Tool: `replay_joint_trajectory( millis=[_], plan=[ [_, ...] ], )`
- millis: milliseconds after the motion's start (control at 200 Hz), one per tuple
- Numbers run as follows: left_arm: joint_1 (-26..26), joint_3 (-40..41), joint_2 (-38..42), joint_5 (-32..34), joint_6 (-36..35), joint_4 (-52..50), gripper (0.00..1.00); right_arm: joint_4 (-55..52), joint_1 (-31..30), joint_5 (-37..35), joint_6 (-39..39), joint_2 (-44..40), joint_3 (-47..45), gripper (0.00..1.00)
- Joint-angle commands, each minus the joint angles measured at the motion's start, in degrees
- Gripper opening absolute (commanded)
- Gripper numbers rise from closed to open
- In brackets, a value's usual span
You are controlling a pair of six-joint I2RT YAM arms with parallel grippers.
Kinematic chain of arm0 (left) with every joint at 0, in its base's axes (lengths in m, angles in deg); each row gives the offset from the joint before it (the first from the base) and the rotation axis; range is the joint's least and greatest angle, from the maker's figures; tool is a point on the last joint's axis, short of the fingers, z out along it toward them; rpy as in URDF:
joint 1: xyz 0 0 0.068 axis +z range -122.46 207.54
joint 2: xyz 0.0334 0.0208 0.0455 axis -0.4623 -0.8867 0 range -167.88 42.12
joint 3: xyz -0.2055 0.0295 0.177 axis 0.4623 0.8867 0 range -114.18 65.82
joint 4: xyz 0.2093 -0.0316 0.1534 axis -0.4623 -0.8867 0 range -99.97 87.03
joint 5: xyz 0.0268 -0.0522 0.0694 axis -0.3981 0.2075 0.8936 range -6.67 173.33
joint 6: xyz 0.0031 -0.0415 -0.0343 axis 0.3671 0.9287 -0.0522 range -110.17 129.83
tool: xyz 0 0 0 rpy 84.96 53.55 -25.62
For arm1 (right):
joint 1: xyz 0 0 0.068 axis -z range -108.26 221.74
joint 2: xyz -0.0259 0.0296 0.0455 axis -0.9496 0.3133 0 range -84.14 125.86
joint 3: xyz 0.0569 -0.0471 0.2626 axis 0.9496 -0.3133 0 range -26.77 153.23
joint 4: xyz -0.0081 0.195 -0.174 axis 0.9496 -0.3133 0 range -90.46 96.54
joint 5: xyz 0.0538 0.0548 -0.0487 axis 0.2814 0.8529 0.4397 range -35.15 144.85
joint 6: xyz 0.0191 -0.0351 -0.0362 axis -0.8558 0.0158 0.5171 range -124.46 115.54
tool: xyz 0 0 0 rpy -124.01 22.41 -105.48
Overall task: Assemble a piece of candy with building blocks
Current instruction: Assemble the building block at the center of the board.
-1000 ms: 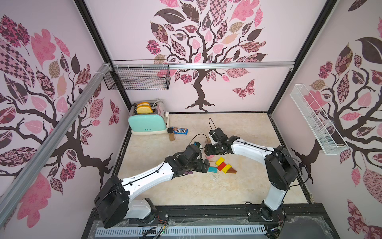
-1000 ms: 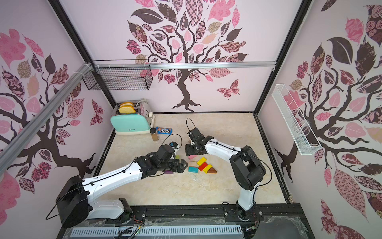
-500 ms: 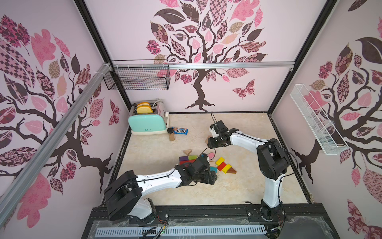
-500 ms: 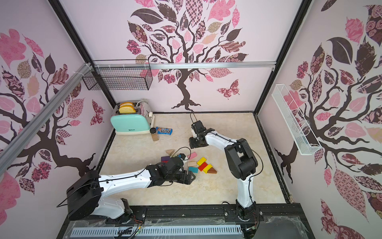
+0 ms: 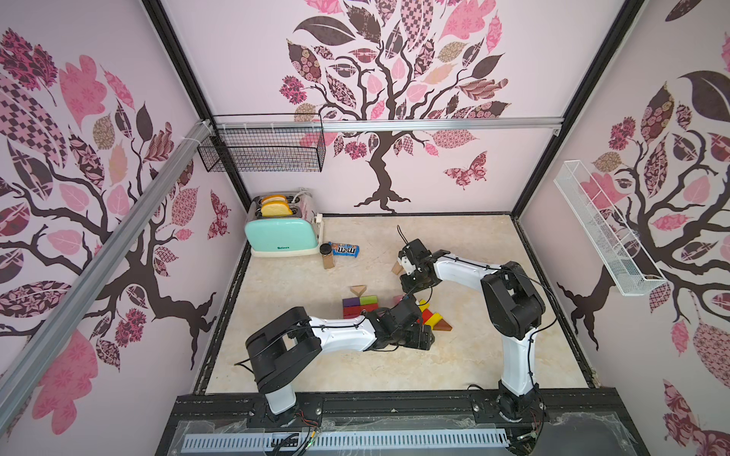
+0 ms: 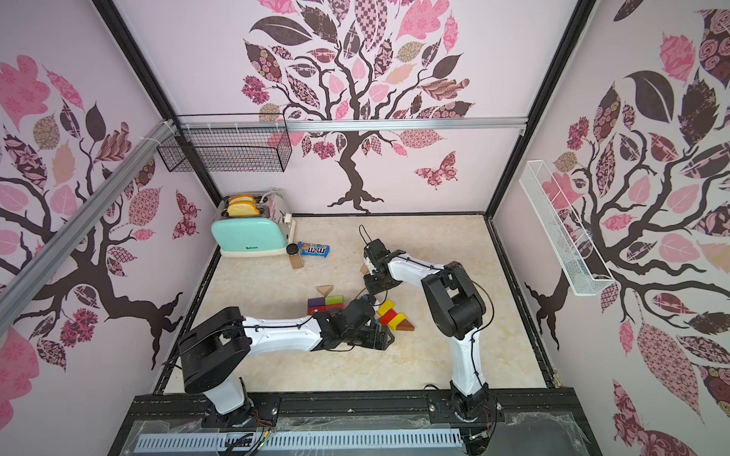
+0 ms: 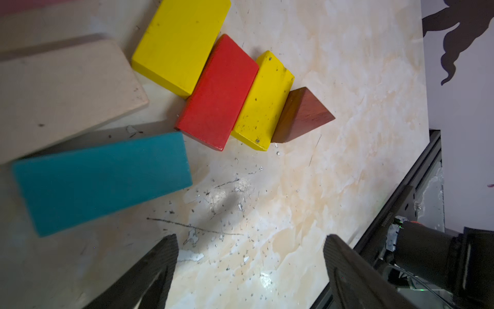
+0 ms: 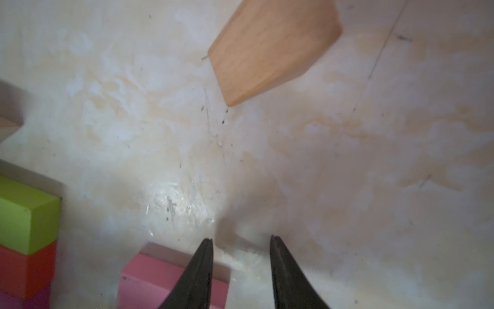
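While both arms reach across the marbled table, the left arm stretches low from the lower left of both top views and the right arm bends in from the lower right. A mint toaster with two bread slices in its slots stands at the table's upper-left corner.

The left gripper hangs over bare table, its claw spread wide with nothing between. The right gripper has its claw narrowly parted and pinches nothing. One finger overlaps a pink block in the wrist view; whether they touch I cannot tell.

The building blocks lie around the centre of the frame. In the left wrist view a pale block and a teal block lie at the left, apart from each other. A big yellow block, a red block and a narrower yellow block sit touching in a slanted row, with a brown triangle against the row's right end. In a top view a purple block and a green block touch side by side, a tan triangle sits just above them, and a tan block lies just left of the right gripper.

A blue packet lies near the toaster's right side, with a black-capped jar between them.
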Motion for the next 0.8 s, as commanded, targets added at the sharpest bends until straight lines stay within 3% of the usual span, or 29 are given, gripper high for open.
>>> replay_joint_trajectory(
  millis=[0, 300, 605, 790],
  plan=[
    [1.1, -1.4, -1.8, -0.8, 0.5, 1.1, 0.89, -1.9, -0.5, -1.7, 1.7, -1.2, -1.6, 0.35],
    [5.5, 0.1, -3.9, -2.6, 1.1, 5.4, 0.87, -1.7, -1.5, -1.3, 2.1, -3.7, -5.5, 0.34],
    [6.3, -1.0, -5.5, -3.6, 0.7, 6.1, 0.87, -0.5, -2.0, -0.1, 2.6, -4.7, -7.3, 0.34],
    [6.3, 0.5, -3.0, -3.7, 0.2, 5.6, 0.87, -0.8, -1.7, -2.8, 1.5, -6.4, -6.1, 0.42]
  ],
)
